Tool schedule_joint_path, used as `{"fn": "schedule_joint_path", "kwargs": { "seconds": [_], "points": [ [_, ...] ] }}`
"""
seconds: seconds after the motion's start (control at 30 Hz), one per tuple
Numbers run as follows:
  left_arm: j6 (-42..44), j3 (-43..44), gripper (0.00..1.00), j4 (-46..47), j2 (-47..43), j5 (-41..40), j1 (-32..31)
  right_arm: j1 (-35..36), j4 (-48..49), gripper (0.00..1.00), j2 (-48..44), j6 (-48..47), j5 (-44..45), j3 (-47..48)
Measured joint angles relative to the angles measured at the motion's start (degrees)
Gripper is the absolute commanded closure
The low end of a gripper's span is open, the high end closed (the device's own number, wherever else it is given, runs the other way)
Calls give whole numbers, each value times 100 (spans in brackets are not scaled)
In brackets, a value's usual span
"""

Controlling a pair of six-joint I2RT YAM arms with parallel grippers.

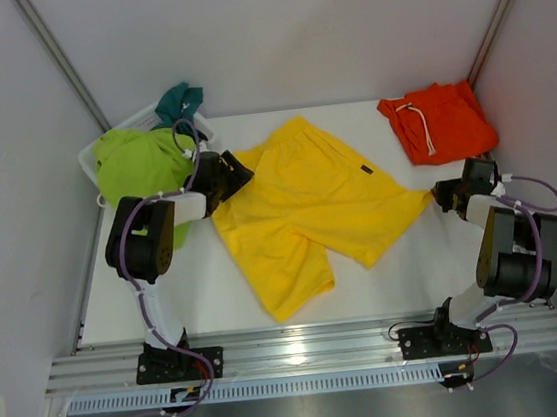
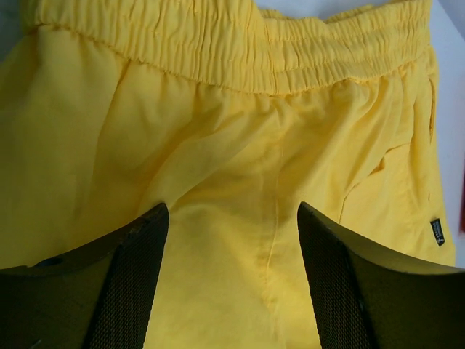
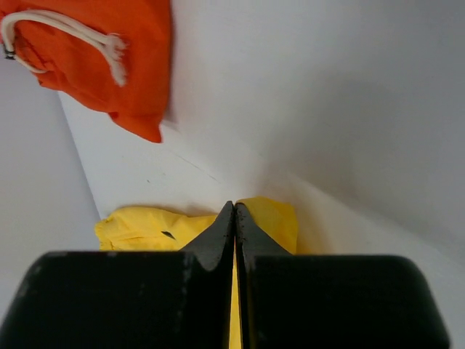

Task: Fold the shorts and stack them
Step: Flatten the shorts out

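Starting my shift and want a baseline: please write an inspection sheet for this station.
Surface: white table, no spills seen.
Job's things: yellow shorts spread unfolded at centre; orange shorts compact, far right; lime-green shorts and teal shorts heaped on the white basket.
Clutter: only that basket, far left.
Tools: left tool open above the yellow shorts near the waistband; right tool shut on a yellow leg corner.
Cables: purple cables looped along both arms.
Surroundings: white walls, nothing else seen.

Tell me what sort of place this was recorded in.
Probably a lab robot test cell, not a home: a white table boxed in by plain white walls, two robot arms bolted to a metal rail at its edge, and yellow shorts spread out on it.
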Motion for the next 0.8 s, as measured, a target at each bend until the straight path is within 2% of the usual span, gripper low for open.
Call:
{"fn": "schedule_joint_path", "kwargs": {
  "seconds": [0.1, 0.13, 0.2, 0.23, 0.33, 0.4, 0.5, 0.53, 0.67, 0.8],
  "points": [
    [-151, -511, 25, 66, -452, -247, -79, 105, -31, 100, 334, -136, 26, 511],
    [-195, -682, 25, 98, -619, -341, -131, 142, -87, 94, 393, -203, 68, 697],
    [-297, -1032, 24, 225, -968, -514, -267, 184, -249, 72, 511, -328, 131, 1086],
    [-317, -1147, 24, 260, -1099, -570, -328, 210, -356, 53, 568, -428, 149, 1309],
    [-313, -1213, 23, 221, -1399, -715, -503, 232, -603, 26, 566, -756, 302, 1773],
    [-203, -1054, 21, 79, -1478, -772, -544, 275, -868, 22, 511, -1104, 522, 1991],
    [81, -573, 19, -380, -1502, -892, -546, 376, -1279, 21, 328, -1569, 826, 2179],
    [219, -330, 19, -579, -1502, -946, -542, 424, -1388, 24, 227, -1731, 863, 2205],
    [780, 645, 16, -1346, -1508, -1082, -457, 678, -1521, 25, -96, -2638, 490, 2247],
    [1126, 955, 16, -1729, -1506, -1086, -212, 1373, -1471, 24, -133, -3482, -59, 2297]
  ]
}}
